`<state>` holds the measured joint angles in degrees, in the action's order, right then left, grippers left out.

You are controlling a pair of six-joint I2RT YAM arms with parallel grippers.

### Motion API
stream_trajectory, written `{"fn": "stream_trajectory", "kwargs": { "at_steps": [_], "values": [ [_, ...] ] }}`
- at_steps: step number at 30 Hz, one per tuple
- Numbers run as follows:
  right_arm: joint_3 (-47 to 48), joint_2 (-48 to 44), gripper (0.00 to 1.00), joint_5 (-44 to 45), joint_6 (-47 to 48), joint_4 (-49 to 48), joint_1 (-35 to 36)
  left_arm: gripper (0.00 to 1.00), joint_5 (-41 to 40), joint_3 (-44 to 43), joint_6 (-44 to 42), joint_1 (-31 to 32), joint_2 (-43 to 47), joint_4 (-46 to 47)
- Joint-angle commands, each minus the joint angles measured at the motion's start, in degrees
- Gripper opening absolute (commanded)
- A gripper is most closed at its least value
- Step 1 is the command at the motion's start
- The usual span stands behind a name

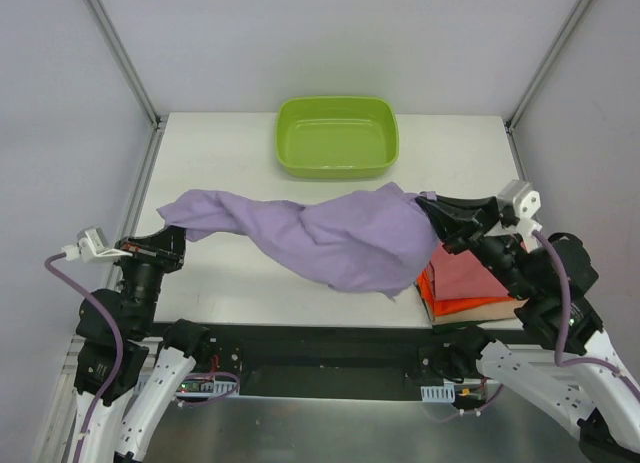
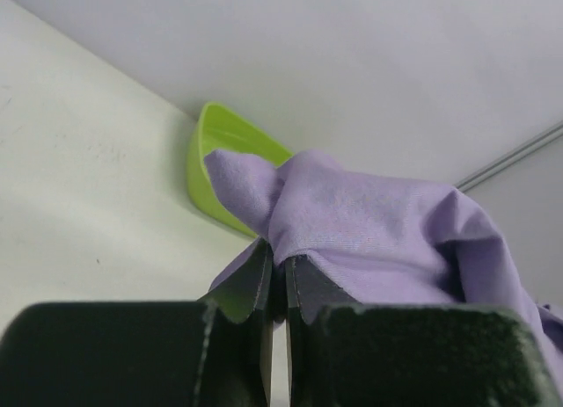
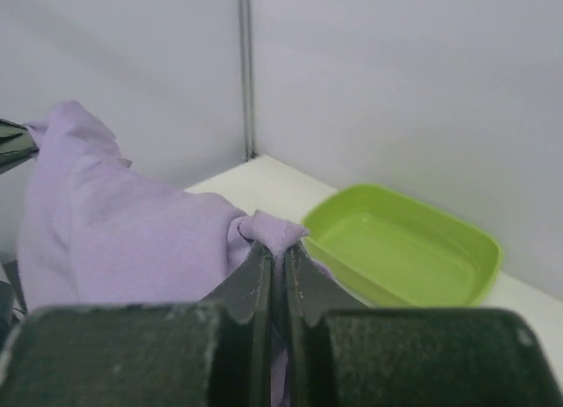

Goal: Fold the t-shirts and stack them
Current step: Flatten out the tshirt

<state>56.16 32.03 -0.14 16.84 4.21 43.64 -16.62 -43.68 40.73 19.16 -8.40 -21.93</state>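
Lilac t-shirt (image 1: 340, 238) hangs strung between my two grippers above the table (image 1: 230, 283), bunched and twisted rather than spread flat. My left gripper (image 1: 168, 241) is clamped on one end near the table's left edge; on its wrist camera the cloth is pinched between the closed fingers, with a fold poking up. My right gripper (image 1: 428, 207) is clenched on the other end, over the right side. The cloth is narrow and rope-like at the left, then widens into a sagging, wrinkled mass. Its lower edge droops beside a stack of folded shirts (image 1: 470, 283), rose-red over orange. I cannot tell whether it touches the table. A green tub (image 1: 337, 136) sits behind.
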Motion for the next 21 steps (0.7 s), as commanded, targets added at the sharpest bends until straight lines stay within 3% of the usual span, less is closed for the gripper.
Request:
{"fn": "stream_trajectory", "kwargs": {
  "at_steps": [1,4,10,21],
  "values": [
    [0.6,-0.9,0.01,-4.6,2.8,-3.2,-0.3,0.0,-3.9,-1.2,-4.1,-0.1,2.0,7.1],
    [2.7,0.7,0.01,-0.3,3.8,-1.8,-0.3,0.0,-3.0,-2.3,-4.6,-0.1,0.2,7.8],
    [8.0,3.6,0.01,-2.5,1.8,1.2,-0.3,0.0,-2.2,-4.6,-5.0,-0.1,-2.3,8.4],
    [6.8,2.4,0.01,-0.7,-5.2,3.7,-0.3,0.0,0.4,-4.2,-4.8,-0.1,0.7,8.3]
  ]
}}
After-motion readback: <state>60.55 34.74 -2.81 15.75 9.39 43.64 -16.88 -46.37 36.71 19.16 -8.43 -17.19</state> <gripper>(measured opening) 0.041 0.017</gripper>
